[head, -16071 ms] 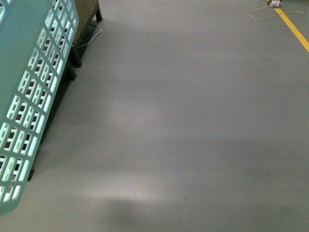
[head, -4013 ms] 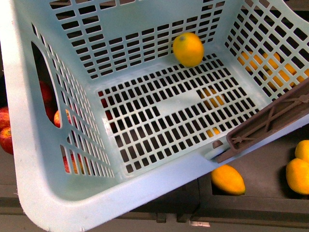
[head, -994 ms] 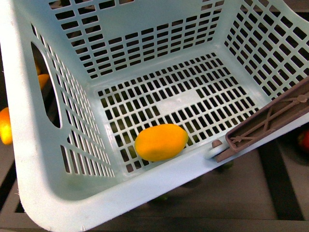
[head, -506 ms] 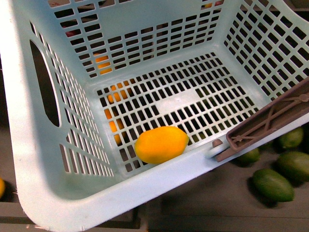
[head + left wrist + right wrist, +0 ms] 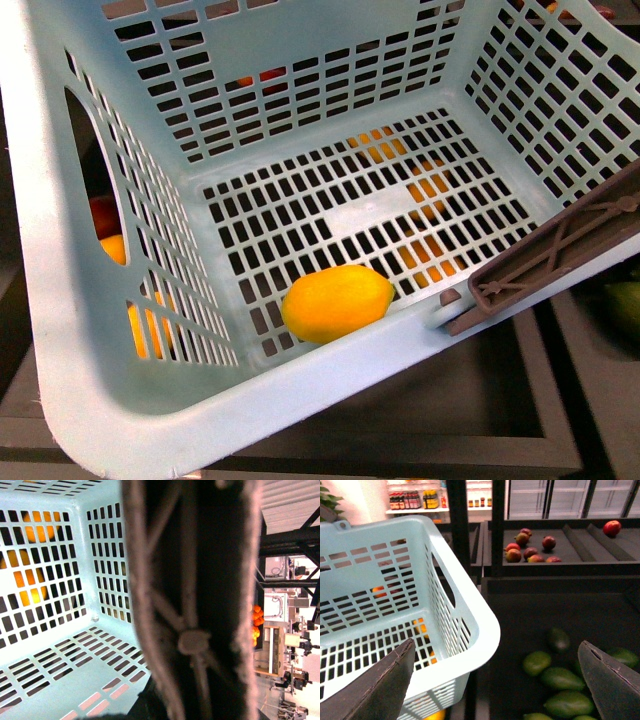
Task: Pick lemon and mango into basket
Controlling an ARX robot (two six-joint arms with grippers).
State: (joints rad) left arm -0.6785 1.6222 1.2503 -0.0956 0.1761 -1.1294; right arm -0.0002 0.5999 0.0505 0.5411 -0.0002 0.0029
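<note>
Plainly lemon (image 5: 337,302) lies in basket (image 5: 330,30), outside right claw (image 5: 496,647)

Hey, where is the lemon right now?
In the front view, the lemon lies on the slotted floor of the basket, against its near wall, just left of the brown handle.

right claw (image 5: 496,642), dark grey, wedge-shaped

My basket (image 5: 330,385) is pale aqua, its walls and floor a grid of small rectangular slots. The lemon (image 5: 337,302) in it is smooth yellow-orange. The swing handle (image 5: 570,250) is brown. On the dark shelf (image 5: 530,615) to my right I see green fruits (image 5: 562,678); farther off, red fruits (image 5: 549,542).
</note>
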